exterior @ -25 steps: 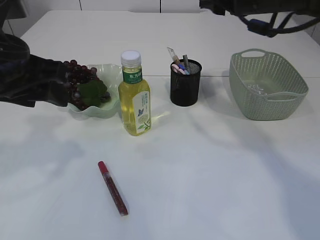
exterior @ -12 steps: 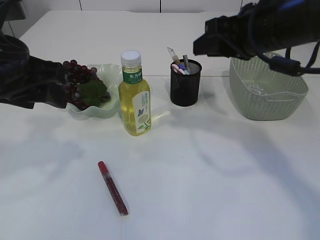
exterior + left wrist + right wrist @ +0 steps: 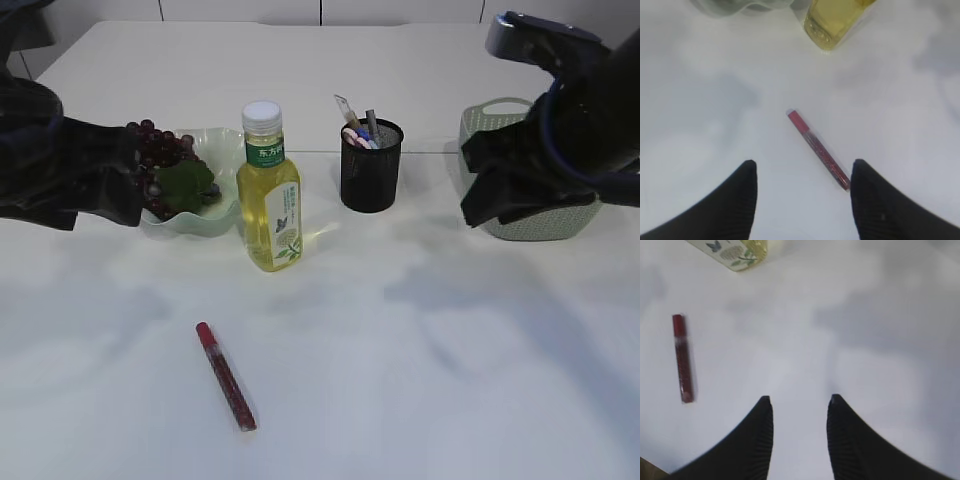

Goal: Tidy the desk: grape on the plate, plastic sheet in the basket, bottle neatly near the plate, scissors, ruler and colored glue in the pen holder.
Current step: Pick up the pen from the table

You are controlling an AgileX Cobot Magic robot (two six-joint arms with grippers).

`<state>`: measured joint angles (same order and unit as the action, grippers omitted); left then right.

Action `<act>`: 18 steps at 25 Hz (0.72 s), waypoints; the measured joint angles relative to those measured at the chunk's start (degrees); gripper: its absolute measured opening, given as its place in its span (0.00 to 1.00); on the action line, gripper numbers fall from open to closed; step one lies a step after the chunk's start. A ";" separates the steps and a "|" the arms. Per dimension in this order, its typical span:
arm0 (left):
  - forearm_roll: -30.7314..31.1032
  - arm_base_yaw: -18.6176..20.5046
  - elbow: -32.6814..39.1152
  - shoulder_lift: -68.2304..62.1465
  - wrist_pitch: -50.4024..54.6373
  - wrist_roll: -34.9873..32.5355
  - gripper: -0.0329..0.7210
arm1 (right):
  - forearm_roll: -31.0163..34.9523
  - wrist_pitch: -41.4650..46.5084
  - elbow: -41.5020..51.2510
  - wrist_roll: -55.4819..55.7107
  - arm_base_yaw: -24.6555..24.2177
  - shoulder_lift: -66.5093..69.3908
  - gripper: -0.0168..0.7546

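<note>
While the glue [image 3: 226, 376] lies untouched, the right arm [image 3: 545, 150] has dropped beside the basket [image 3: 500, 113].

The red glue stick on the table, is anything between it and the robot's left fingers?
No, nothing visible is in the way. In the left wrist view the glue stick lies alone on bare white table, just ahead of the open, empty left gripper. The bottle stands farther back, beyond the stick.
</note>
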<state>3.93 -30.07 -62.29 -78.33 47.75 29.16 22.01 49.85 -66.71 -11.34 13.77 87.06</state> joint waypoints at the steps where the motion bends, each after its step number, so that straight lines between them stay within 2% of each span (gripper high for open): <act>1: -0.50 0.00 0.00 -0.24 0.57 0.00 0.62 | -2.65 1.18 0.00 1.54 0.00 -0.91 0.41; 5: -2.84 0.00 0.00 -2.59 1.70 0.97 0.62 | -12.37 7.18 0.00 6.04 0.00 -3.90 0.41; 8: -3.93 0.00 0.00 -6.12 1.42 4.55 0.62 | -16.52 10.69 0.00 7.10 0.00 -5.68 0.41; 15: -3.93 0.00 0.00 -16.91 -4.71 19.10 0.62 | -17.73 11.56 0.00 8.17 0.00 -6.75 0.41; 18: -3.93 -0.11 -0.38 -21.50 -6.61 22.84 0.62 | -17.73 11.56 0.00 8.16 0.00 -6.75 0.41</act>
<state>0.00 -30.17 -62.67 -99.83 41.14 52.00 4.27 61.41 -66.71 -3.18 13.77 80.32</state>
